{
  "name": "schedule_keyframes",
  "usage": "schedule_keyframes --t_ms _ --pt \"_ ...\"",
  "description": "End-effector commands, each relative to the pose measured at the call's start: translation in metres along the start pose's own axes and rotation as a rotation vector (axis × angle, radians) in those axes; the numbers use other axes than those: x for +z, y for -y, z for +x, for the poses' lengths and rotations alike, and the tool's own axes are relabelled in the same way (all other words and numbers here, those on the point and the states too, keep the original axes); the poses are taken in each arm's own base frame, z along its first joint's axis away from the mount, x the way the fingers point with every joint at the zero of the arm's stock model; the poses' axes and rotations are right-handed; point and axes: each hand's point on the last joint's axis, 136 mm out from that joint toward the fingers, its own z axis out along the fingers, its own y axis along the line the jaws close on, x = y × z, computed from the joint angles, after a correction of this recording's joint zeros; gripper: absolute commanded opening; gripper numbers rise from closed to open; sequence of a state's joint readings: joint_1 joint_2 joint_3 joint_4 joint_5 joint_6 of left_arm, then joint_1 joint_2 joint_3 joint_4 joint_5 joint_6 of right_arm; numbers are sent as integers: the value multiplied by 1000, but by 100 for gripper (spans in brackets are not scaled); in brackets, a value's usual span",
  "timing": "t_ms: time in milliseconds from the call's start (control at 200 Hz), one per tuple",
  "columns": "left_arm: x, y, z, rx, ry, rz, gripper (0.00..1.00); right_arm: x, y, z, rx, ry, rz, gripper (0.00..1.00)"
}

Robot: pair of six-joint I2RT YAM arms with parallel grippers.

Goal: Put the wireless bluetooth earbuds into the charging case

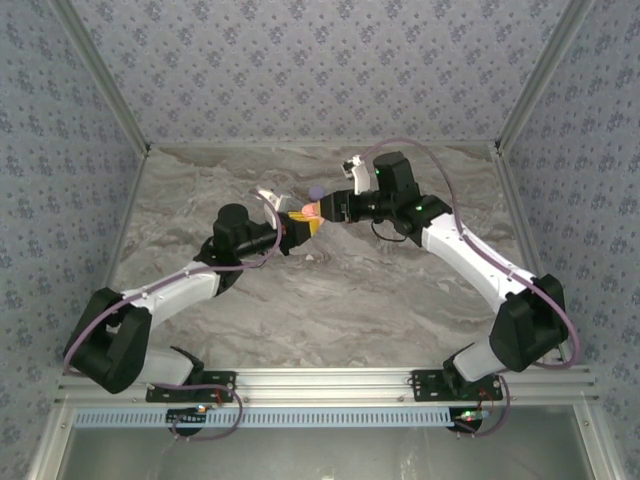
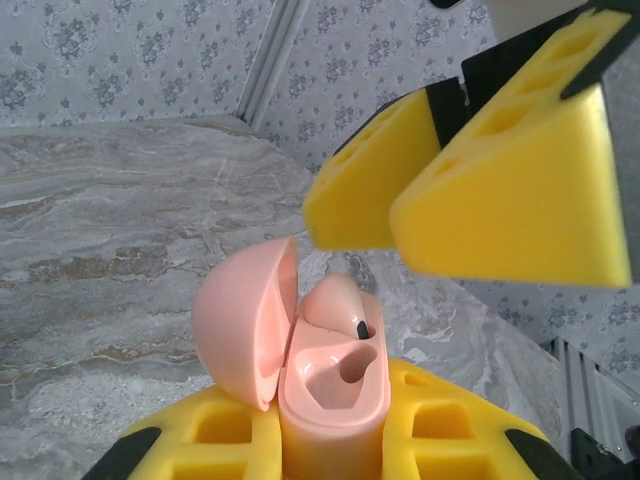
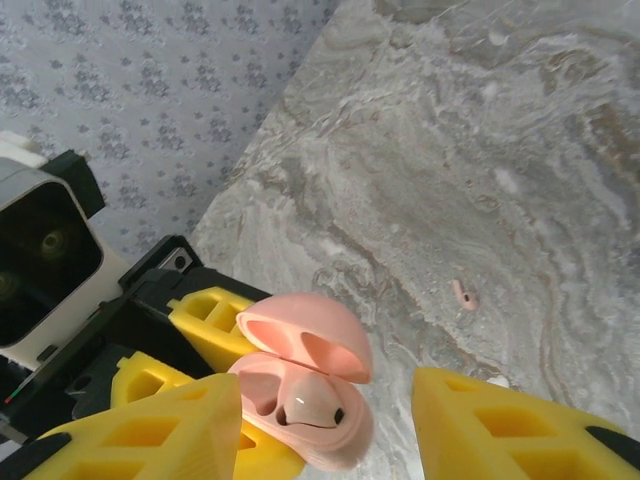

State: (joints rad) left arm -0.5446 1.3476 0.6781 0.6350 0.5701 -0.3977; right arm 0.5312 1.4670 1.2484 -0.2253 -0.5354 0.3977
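Pink plastic, likely light and slick: your left gripper (image 2: pixel 330 440) clamps the charging case (image 2: pixel 320 370). Your right gripper (image 3: pixel 328 395) stands apart; pinch the loose earbud (image 3: pixel 462 294), right of centre, across its bulb.

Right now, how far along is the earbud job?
Done: one earbud sits in the open case. In hand: the left tool grips the case; the right tool stands open above it. Left: one slot is empty, and what looks like another earbud lies on the table.
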Motion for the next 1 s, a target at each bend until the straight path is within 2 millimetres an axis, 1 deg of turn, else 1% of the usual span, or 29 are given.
schedule_keyframes --t_ms 0,90,180,240,325,430,640,760,880,994 --pt "-5 12 -26 83 36 -8 8 -19 3 -15 -36 75 103 49" --pt "-10 11 -23 107 18 -31 8 -27 17 -18 -34 112 197 49" --pt "-16 12 -22 130 4 -52 8 -31 36 -14 -14 111 297 50" --pt "-20 12 -23 140 -8 -71 8 -30 50 -8 5 83 356 50" --pt "-27 15 -25 163 -17 -92 8 -20 60 3 21 12 378 50" --pt "-37 18 -29 197 -27 -123 8 -3 75 17 51 -72 390 50" --pt "-53 21 -37 231 -29 -178 8 39 89 36 101 -193 347 50" --pt "-59 22 -40 231 -17 -193 8 66 91 47 113 -266 315 51" --pt "-66 23 -43 232 -7 -212 8 92 97 60 132 -323 295 51" --pt "-73 24 -44 232 -3 -231 8 118 98 69 135 -372 274 50"
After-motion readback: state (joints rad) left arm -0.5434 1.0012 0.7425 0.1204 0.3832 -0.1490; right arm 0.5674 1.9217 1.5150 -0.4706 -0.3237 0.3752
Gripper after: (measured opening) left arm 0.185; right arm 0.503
